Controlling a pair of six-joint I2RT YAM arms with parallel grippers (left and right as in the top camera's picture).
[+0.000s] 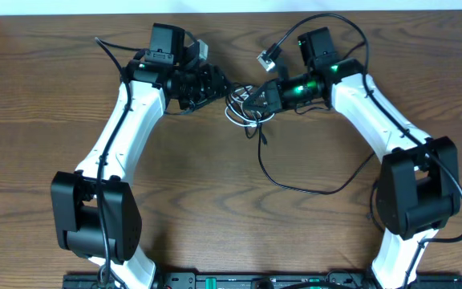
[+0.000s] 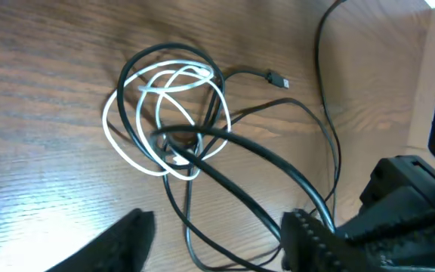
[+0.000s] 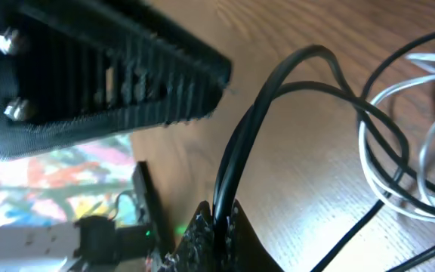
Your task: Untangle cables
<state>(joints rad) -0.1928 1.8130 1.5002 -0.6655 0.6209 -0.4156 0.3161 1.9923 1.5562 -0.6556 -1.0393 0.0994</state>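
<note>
The cables (image 1: 244,106) lie tangled on the wooden table between my two arms. In the left wrist view, white loops (image 2: 137,115) interlace with black cord (image 2: 236,143), and a small black plug (image 2: 278,79) sticks out to the right. My left gripper (image 2: 217,236) is open just short of the tangle, with black strands lying on the table between its fingers. My right gripper (image 3: 221,221) is shut on a doubled black cable (image 3: 240,128) that rises from its jaws toward the white loops (image 3: 376,162). Overhead, the left gripper (image 1: 215,85) and right gripper (image 1: 257,98) flank the knot.
A long black cord (image 1: 295,183) trails from the knot toward the table's front right. The left arm's ribbed finger (image 3: 119,83) hangs close in front of the right wrist camera. The table's far edge (image 1: 231,11) meets a white wall behind both arms.
</note>
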